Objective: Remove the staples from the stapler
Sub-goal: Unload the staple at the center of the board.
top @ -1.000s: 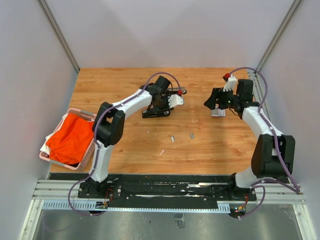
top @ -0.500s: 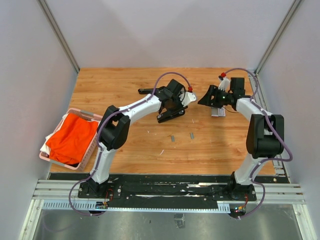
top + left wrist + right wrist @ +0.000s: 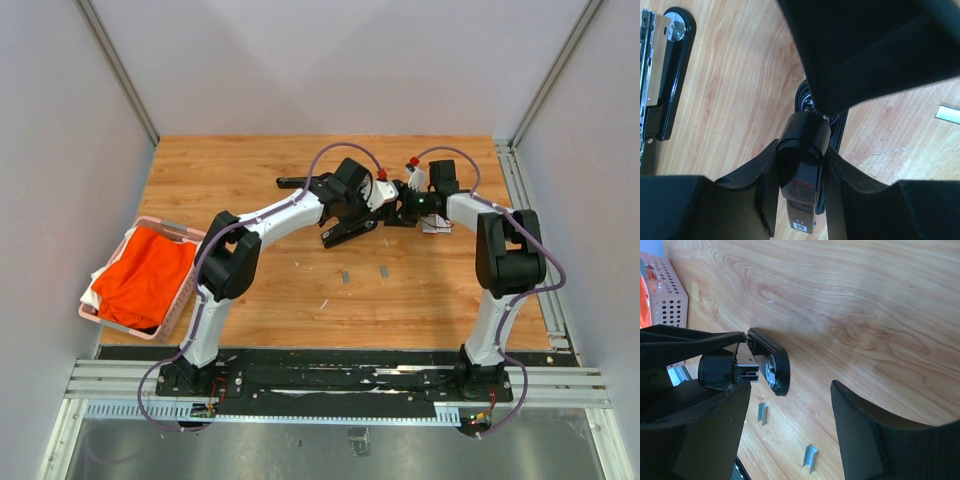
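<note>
Over mid-table, the left gripper pinched the black stapler. The right gripper was spread wide at its tip. Loose staples lay on the wood nearby. It looked wisest to align squarely on the tip before closing.

White-and-black arms, purple cables

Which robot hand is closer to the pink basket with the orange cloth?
Left. The left gripper, holding the stapler, is mid-table to the right of the basket; the right gripper sits just past it, farther from the basket.
</note>
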`<state>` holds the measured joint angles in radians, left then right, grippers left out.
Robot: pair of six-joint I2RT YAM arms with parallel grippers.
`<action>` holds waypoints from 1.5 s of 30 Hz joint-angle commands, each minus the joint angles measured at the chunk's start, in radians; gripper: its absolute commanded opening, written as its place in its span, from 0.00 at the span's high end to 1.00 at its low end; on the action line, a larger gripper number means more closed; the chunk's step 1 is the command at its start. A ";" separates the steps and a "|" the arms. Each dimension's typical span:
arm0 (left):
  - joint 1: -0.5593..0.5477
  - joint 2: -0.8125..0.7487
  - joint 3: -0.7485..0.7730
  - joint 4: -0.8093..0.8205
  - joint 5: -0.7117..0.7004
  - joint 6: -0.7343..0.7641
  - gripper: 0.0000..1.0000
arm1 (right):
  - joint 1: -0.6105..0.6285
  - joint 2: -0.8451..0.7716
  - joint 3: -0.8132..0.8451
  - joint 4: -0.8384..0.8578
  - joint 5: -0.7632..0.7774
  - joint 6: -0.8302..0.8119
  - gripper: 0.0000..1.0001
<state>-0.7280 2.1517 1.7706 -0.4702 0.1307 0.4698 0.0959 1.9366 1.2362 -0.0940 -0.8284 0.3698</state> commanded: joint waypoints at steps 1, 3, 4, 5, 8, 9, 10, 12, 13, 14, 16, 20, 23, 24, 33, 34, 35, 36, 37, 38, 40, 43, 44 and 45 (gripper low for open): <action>-0.014 -0.040 -0.004 0.047 0.039 -0.022 0.85 | 0.032 0.026 0.039 -0.019 -0.043 0.016 0.33; -0.015 -0.042 -0.005 0.047 0.042 -0.020 0.86 | 0.036 0.035 0.042 -0.020 -0.043 0.018 0.35; -0.016 -0.043 -0.007 0.047 0.043 -0.020 0.85 | 0.036 0.038 0.043 -0.021 -0.042 0.019 0.36; -0.015 -0.045 -0.008 0.047 0.044 -0.020 0.85 | 0.034 0.038 0.041 -0.021 -0.039 0.017 0.36; -0.016 -0.052 -0.014 0.051 0.044 -0.020 0.86 | 0.034 0.039 0.034 -0.021 -0.036 0.014 0.39; -0.016 -0.054 -0.017 0.051 0.044 -0.020 0.86 | 0.034 0.039 0.033 -0.021 -0.038 0.014 0.42; -0.016 -0.057 -0.019 0.053 0.046 -0.020 0.86 | 0.033 0.038 0.033 -0.021 -0.040 0.014 0.43; -0.016 -0.061 -0.020 0.054 0.049 -0.023 0.86 | 0.033 0.066 0.033 -0.021 -0.036 0.012 0.46; -0.016 -0.065 -0.022 0.054 0.051 -0.023 0.87 | 0.033 0.071 0.033 -0.022 -0.032 0.011 0.51; -0.016 -0.069 -0.024 0.056 0.053 -0.024 0.88 | 0.033 0.076 0.033 -0.024 -0.029 0.010 0.52; -0.016 -0.075 -0.028 0.059 0.051 -0.026 0.88 | 0.033 0.085 0.033 -0.033 -0.022 0.002 0.54; -0.016 -0.085 -0.039 0.067 0.054 -0.026 0.90 | 0.032 0.101 0.035 -0.040 -0.018 -0.004 0.57; -0.016 -0.088 -0.040 0.065 0.059 -0.029 0.91 | 0.032 0.112 0.041 -0.040 -0.040 0.002 0.66; -0.016 -0.091 -0.042 0.066 0.058 -0.030 0.91 | 0.030 0.116 0.042 -0.038 -0.048 0.005 0.66; -0.016 -0.095 -0.041 0.070 0.068 -0.039 0.94 | 0.027 0.126 0.030 0.016 -0.117 0.047 0.70; -0.016 -0.096 -0.040 0.070 0.069 -0.041 0.95 | 0.026 0.130 0.027 0.016 -0.115 0.046 0.73; -0.017 -0.097 -0.042 0.070 0.070 -0.042 0.95 | 0.026 0.135 0.026 0.015 -0.112 0.041 0.78; -0.015 -0.099 -0.041 0.070 0.071 -0.043 0.96 | 0.024 0.141 0.026 0.013 -0.108 0.038 0.85; -0.015 -0.100 -0.042 0.071 0.071 -0.043 0.96 | 0.025 0.146 0.029 0.006 -0.103 0.034 0.88; -0.016 -0.103 -0.043 0.071 0.070 -0.045 0.96 | 0.024 0.152 0.030 -0.001 -0.097 0.029 0.92; -0.015 -0.110 -0.048 0.075 0.067 -0.047 0.97 | 0.021 0.159 0.032 -0.016 -0.085 0.019 0.99; -0.014 -0.128 -0.055 0.080 0.061 -0.051 0.98 | 0.014 0.163 0.033 -0.027 -0.070 0.013 1.00; -0.014 -0.134 -0.056 0.081 0.060 -0.051 0.98 | 0.011 0.166 0.034 -0.032 -0.066 0.009 1.00; -0.014 -0.138 -0.057 0.082 0.059 -0.053 0.98 | 0.007 0.166 0.033 -0.037 -0.060 0.005 1.00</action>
<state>-0.7345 2.1178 1.7031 -0.4610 0.1581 0.4393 0.1165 2.0613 1.2652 -0.0834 -0.9813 0.4271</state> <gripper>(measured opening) 0.382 0.051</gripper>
